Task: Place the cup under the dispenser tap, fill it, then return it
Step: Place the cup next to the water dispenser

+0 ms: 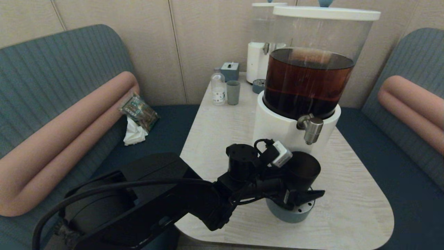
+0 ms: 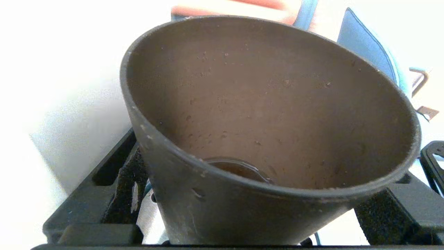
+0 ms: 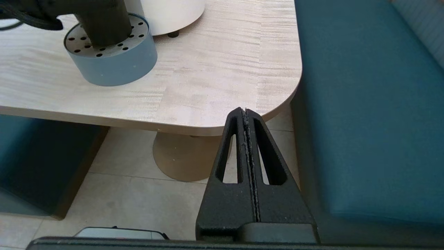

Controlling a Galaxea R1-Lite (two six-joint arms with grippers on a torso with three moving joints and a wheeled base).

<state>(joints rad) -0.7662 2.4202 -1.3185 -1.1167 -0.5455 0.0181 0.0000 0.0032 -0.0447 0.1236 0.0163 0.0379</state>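
The cup (image 1: 304,169), dark and tapered, stands on a round grey-blue perforated drip stand (image 1: 290,212) just below the steel dispenser tap (image 1: 311,127) of the brown-liquid dispenser (image 1: 307,81). My left gripper (image 1: 299,195) is shut on the cup low on its wall, one finger on each side. The left wrist view looks into the cup (image 2: 270,114); a little brown liquid (image 2: 239,169) lies at its bottom. From the right wrist view, the cup's base (image 3: 104,24) rests on the stand (image 3: 114,62). My right gripper (image 3: 245,111) hangs shut and empty below the table's front right corner.
At the back of the light wooden table (image 1: 222,132) stand a clear-liquid dispenser (image 1: 262,52), a grey-green cup (image 1: 233,92), a small bottle (image 1: 218,86) and a blue-grey box (image 1: 230,71). Teal benches flank the table; the left seat holds a packet (image 1: 138,109) and crumpled tissue.
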